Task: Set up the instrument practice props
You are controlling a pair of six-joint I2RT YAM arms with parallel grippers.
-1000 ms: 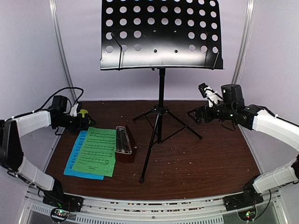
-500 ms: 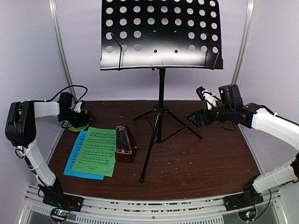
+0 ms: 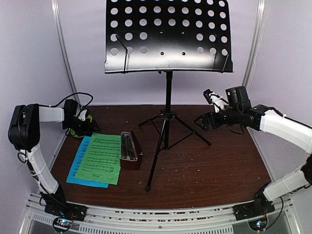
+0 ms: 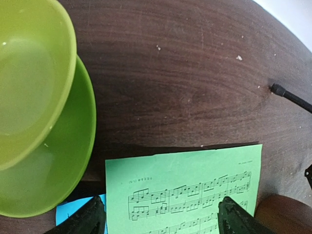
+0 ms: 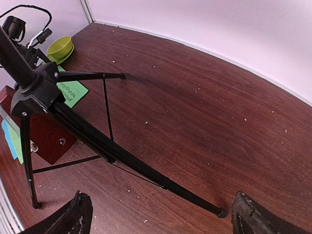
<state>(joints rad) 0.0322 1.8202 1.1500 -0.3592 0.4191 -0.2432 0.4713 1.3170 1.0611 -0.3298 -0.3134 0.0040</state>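
Now | left hand wide, empty, over green sheet beside bowl | sheet likely light, floppy: pinch edge nearest bowl | right hand wide, empty

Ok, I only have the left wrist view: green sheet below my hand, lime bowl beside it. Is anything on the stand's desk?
Observer: No. In the top view the music stand's desk is bare; it holds no sheet.
Operator: And the metronome?
Observer: The metronome sits at the right edge of the green sheet, between it and the tripod.
Operator: What about the right hand?
Observer: The right hand is open and empty, held above the table to the right of the tripod.
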